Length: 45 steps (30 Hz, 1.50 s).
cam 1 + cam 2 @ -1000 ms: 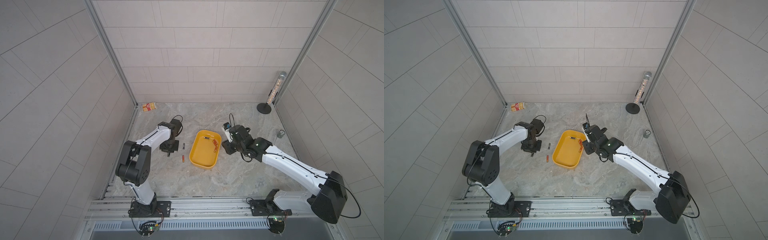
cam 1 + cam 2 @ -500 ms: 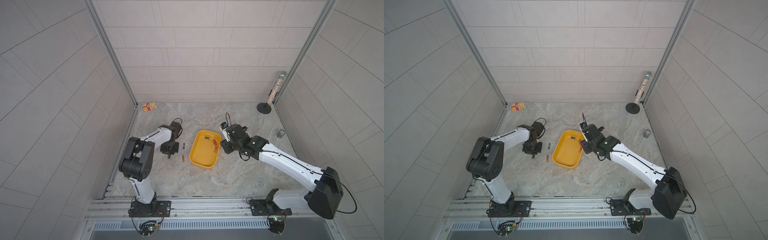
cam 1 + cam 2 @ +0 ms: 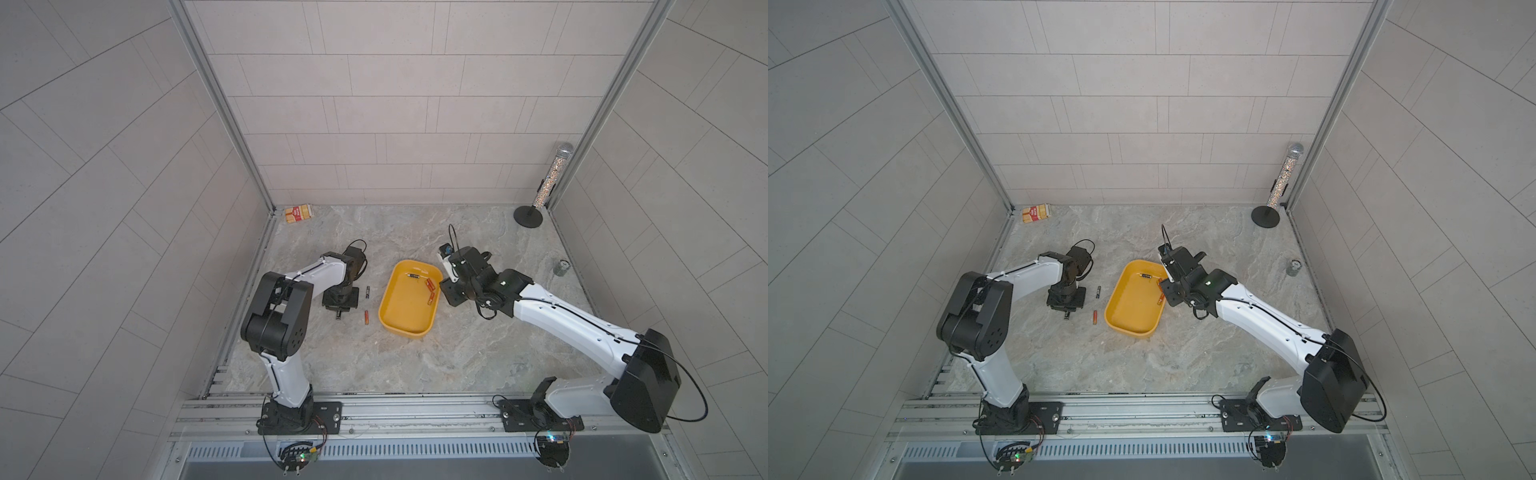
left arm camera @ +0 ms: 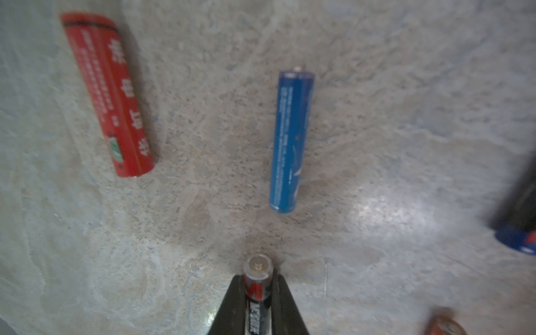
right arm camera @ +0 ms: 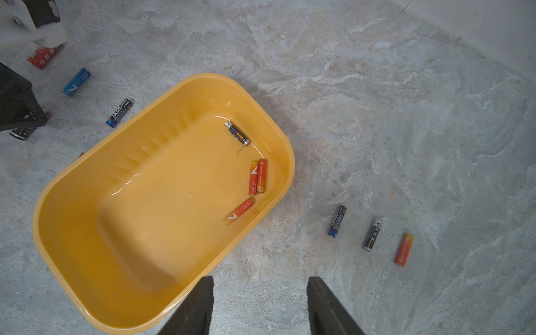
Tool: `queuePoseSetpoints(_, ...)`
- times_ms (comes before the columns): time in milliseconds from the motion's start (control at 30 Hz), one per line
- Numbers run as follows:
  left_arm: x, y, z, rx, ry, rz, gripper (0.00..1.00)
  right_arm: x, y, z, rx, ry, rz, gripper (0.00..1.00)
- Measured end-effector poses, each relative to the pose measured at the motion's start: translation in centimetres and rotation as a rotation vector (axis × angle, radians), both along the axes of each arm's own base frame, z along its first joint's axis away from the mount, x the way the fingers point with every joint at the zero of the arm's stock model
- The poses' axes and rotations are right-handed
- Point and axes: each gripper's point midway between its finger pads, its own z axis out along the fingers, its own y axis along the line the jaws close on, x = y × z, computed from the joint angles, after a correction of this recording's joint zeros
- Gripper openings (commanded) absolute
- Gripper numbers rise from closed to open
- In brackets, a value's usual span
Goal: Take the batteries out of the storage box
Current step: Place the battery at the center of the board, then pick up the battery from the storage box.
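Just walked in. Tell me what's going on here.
Two robot arms are emptying the yellow storage box. The left gripper is shut on a black battery, low over the table beside a blue battery and a red battery lying there. The right gripper hangs open at the box's rim. Four batteries lie inside: one black, three orange. Three more lie on the table beyond it.
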Motion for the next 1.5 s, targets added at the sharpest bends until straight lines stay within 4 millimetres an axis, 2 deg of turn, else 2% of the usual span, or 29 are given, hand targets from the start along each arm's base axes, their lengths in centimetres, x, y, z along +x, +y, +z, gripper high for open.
queuePoseSetpoints(300, -0.6, -0.6, 0.0, -0.028, 0.004, 0.020, 0.18, 0.1, -0.1, 0.0, -0.005, -0.003, -0.004, 0.56)
queuePoseSetpoints(500, -0.8, -0.7, 0.0, -0.032, 0.007, 0.028, 0.30, 0.2, -0.2, 0.0, -0.012, -0.007, -0.010, 0.56)
queuePoseSetpoints(733, -0.9, -0.9, 0.1, -0.036, 0.005, 0.032, 0.33, 0.1, -0.3, 0.1, -0.016, -0.003, -0.010, 0.56)
queuePoseSetpoints(867, -1.1, -0.8, 0.8, -0.038, 0.001, 0.031, 0.33, 0.7, 0.2, 1.0, -0.022, -0.001, -0.005, 0.55)
queuePoseSetpoints(1000, -1.1, -0.8, 3.0, -0.051, -0.034, 0.022, 0.35, 1.8, 1.6, 1.6, -0.053, 0.002, 0.012, 0.54)
queuePoseSetpoints(1167, -0.2, -1.3, 7.8, -0.091, -0.133, 0.001, 0.35, 3.3, 4.1, 0.8, -0.129, 0.043, 0.040, 0.52)
queuePoseSetpoints(1267, -0.3, -1.6, 10.7, -0.127, -0.195, -0.030, 0.36, 4.6, 5.6, -0.5, -0.181, 0.097, 0.044, 0.50)
queuePoseSetpoints(1367, -1.0, -2.1, 13.2, -0.185, -0.259, -0.103, 0.41, 6.3, 7.0, -2.2, -0.235, 0.153, 0.034, 0.48)
queuePoseSetpoints(1433, -1.8, -2.5, 14.3, -0.228, -0.304, -0.159, 0.43, 7.1, 7.4, -3.5, -0.263, 0.192, 0.024, 0.47)
queuePoseSetpoints(1500, -3.0, -3.0, 14.6, -0.277, -0.337, -0.221, 0.49, 7.7, 7.5, -5.2, -0.290, 0.241, 0.013, 0.47)
